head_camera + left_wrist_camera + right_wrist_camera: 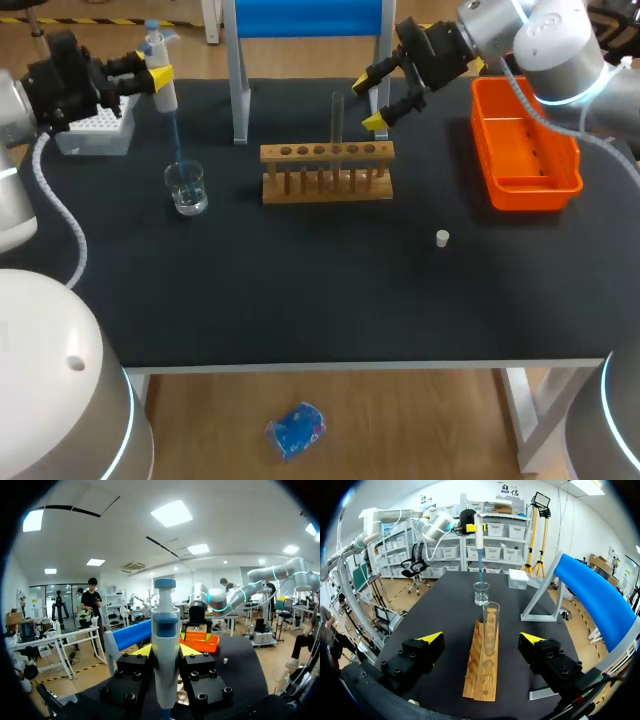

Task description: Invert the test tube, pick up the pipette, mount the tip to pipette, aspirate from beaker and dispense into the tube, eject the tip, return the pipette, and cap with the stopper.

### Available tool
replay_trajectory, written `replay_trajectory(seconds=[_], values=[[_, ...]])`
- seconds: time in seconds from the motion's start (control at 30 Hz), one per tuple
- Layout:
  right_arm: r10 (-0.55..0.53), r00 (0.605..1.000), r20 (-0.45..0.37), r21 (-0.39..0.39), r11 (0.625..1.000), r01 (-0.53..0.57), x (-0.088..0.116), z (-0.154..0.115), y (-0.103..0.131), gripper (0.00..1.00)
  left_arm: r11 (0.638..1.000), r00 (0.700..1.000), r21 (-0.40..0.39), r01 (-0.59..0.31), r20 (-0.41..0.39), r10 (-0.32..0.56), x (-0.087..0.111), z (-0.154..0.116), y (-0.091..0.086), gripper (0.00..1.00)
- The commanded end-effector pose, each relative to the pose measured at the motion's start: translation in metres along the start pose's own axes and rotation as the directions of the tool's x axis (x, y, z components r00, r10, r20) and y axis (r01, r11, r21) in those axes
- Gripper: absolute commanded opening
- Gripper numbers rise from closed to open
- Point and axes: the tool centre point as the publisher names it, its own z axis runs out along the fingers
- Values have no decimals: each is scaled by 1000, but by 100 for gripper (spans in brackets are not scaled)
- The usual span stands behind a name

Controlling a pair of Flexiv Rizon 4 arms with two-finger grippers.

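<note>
the step in hand looks like aspirating. the white pipette with a blue head (161, 88), carrying a thin blue tip (177, 140), hangs upright over the small clear glass beaker (187, 188) in the upper left of the frame. the tip's end sits at the beaker's mouth; whether it reaches the liquid i cannot tell. to do this well, i judge the pipette should go straight down the beaker's centre and keep off the glass wall. the tip end should be under the surface before drawing, and the lift should be vertical so the light beaker is not nudged.

the left jaws are clenched on the pipette's body from both sides. the right jaws, in the upper middle, are spread wide and hold nothing. the tall clear glass test tube (338, 120) stands upright in the wooden rack (327, 172) just ahead of them, untouched. the small white stopper (442, 238) lies alone on the black desk (300, 290), right of centre, near the orange plastic bin (525, 185).
</note>
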Motion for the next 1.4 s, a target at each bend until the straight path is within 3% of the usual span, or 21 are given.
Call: replay_trajectory(seconds=[0.03, 0.37, 0.63, 1.0, 1.17, 1.4], values=[[0, 1000, -1, 2, 1000, 0, 0, 0, 0, 100, 999, 999, -45, -18, 32, 19, 16, 0, -45, 0], [0, 1000, -1, 2, 1000, 0, 0, 0, 0, 100, 995, 993, -23, -102, -67, 100, 36, 26, -128, 0], [0, 1000, -1, 2, 1000, 0, 0, 0, 0, 100, 991, 965, 6, -132, -230, 130, 64, 69, -171, 0], [0, 1000, -1, 2, 1000, 0, 0, 0, 0, 100, 991, 891, 42, -124, -434, 130, 110, 150, -185, 0], [0, 1000, -1, 2, 1000, 0, 0, 0, 0, 100, 991, 865, 55, -120, -484, 132, 119, 172, -186, 0], [0, 1000, -1, 2, 1000, 0, 0, 0, 0, 100, 993, 850, 49, -109, -513, 119, 119, 188, -183, 0]])
